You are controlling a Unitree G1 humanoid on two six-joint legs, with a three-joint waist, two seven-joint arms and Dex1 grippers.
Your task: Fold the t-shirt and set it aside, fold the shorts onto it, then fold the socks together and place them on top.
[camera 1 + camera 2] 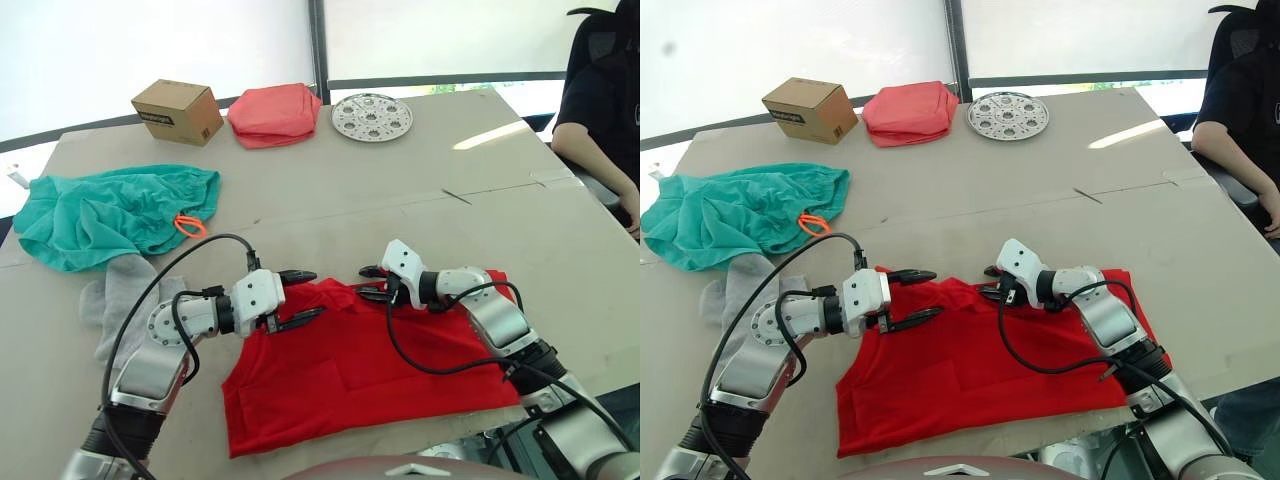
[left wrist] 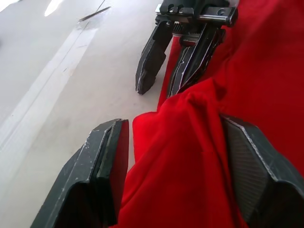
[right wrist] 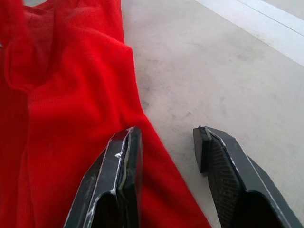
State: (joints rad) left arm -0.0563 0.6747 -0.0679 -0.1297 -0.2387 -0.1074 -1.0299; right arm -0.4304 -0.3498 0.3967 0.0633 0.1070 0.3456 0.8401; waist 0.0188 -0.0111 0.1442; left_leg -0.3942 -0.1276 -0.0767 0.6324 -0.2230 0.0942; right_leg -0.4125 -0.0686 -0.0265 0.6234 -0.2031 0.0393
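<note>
Left gripper [image 1: 300, 297] straddling the far edge of the shirt [image 1: 370, 375] with fingers spread, a raised ridge of red cloth sitting between them but not yet pinched, probably readying a grasp for the fold. Right gripper [image 1: 373, 282] facing it close by, likewise spread, one finger lying on that edge and the other over bare table [image 1: 400, 195], apparently lining up a matching pinch. Shorts [image 1: 110, 215] and socks [image 1: 125, 295] waiting beyond the left gripper's outer side, well apart from the right.
</note>
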